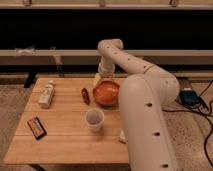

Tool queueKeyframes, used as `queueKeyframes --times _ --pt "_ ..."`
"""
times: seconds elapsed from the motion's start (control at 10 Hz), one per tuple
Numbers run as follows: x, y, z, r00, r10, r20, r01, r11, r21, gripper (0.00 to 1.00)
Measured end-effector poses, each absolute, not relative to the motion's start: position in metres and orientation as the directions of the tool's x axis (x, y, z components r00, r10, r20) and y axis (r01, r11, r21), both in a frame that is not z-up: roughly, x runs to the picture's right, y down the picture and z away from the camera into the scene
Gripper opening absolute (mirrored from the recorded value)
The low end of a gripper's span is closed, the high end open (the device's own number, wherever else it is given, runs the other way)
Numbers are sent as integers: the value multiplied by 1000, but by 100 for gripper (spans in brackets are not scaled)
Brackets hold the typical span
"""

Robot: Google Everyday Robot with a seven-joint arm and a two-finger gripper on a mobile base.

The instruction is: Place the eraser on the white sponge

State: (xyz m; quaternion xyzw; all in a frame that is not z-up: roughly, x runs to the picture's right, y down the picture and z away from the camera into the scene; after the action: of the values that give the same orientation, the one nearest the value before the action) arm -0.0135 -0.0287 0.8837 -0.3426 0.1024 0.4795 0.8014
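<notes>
One white arm [145,115] rises from the lower right, bends at its elbow above the far edge of the wooden surface [65,140] and turns downward. The end effector [101,75] hangs at the arm's lower end, over the far side of the surface and just behind the left rim of the orange bowl [106,93]. Whether it is open or closed cannot be told, and nothing is seen held in it. A pale yellowish piece [96,80] shows directly beneath it, and whether this belongs to the end effector or lies on the surface cannot be told.

The eraser [36,127], flat and black with orange-red edges, lies near the front left corner, well apart from the end effector. The white sponge [122,136] shows only as a small white patch at the right front, mostly hidden behind the arm.

A translucent cup [94,120] stands upright between eraser and sponge, in front of the bowl. A dark red oblong object [85,95] lies just left of the bowl. A white bottle [46,94] with a label lies on its side at the far left
</notes>
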Motion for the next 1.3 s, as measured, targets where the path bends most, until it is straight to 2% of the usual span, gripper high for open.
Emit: queueKeyframes --times 0.7,1.3 --pt "-140 48 783 752 573 -326 -648 553 -524 80" --pt "-266 136 725 912 367 -185 -404 724 -559 80"
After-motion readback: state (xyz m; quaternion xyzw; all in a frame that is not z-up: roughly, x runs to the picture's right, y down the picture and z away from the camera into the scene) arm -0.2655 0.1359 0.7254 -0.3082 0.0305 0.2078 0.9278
